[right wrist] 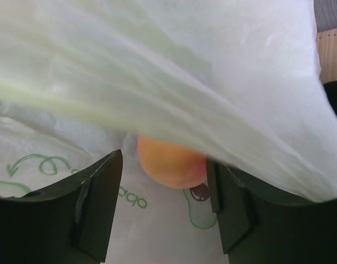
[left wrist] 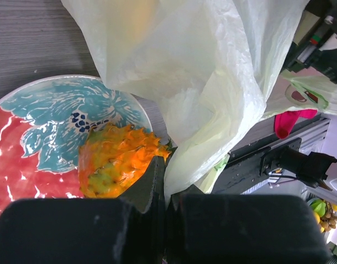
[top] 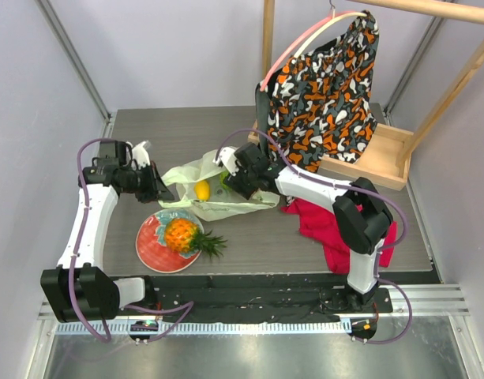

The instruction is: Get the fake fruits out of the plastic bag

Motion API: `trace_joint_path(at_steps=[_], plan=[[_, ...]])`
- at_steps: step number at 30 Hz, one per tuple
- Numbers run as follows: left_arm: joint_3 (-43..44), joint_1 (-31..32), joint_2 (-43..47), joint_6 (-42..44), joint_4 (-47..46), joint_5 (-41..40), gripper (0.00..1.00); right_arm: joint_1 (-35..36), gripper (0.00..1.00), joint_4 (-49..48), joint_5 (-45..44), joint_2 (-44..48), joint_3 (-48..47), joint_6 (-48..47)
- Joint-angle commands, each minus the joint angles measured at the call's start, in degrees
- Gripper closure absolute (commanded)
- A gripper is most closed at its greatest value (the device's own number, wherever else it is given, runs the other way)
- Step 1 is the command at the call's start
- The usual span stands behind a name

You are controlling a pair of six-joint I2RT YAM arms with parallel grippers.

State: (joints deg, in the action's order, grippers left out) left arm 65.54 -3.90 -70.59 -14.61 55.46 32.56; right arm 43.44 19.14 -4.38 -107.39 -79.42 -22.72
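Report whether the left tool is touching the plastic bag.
Touching. In the left wrist view, the plastic bag runs down into the narrow slit between the closed fingers of the left tool, and its edge is pinched there.

a round ceramic plate (top: 151, 246), glazed red with a teal leaf pattern, is seen lying on the dark grey wood-grain desk (top: 186, 130), close to its near edge on the left. a crumpled red cloth (top: 324, 225) is spread on the desk to the right, well apart from the plate. an orange, black and white patterned garment (top: 324, 87) is hung from a light wooden rack (top: 380, 154), whose base is set at the far right.
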Motion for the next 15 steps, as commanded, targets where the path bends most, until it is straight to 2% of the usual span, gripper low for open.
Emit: trace_joint_path(at_steps=[1,5,8,11,12,15], plan=[[1.3,-0.4,-0.1,-0.5,-2.0,2.5,1.0,-0.2,0.3,-2.0,-0.6,-3.3,-2.1,0.1],[1.9,-0.4,-0.9,-0.5,-2.3,2.8,1.0,-0.4,0.29,-3.0,-2.2,-6.8,-2.8,-0.5],[1.8,-0.4,-1.0,-0.6,-2.6,2.8,1.0,-0.7,0.37,-3.9,-2.7,-7.5,-3.7,-1.5],[1.8,-0.3,-1.1,-1.0,-3.4,2.9,1.0,-1.0,0.53,-4.4,-2.6,-7.1,-4.0,-3.1],[2.0,-0.3,-1.4,-1.2,-3.6,2.9,1.0,-1.2,0.62,-4.5,-2.6,-6.9,-4.1,-3.6],[3.0,-0.4,-2.4,-1.4,-3.9,2.9,1.0,-1.1,0.76,-4.0,-2.5,-4.7,-4.3,-5.0]])
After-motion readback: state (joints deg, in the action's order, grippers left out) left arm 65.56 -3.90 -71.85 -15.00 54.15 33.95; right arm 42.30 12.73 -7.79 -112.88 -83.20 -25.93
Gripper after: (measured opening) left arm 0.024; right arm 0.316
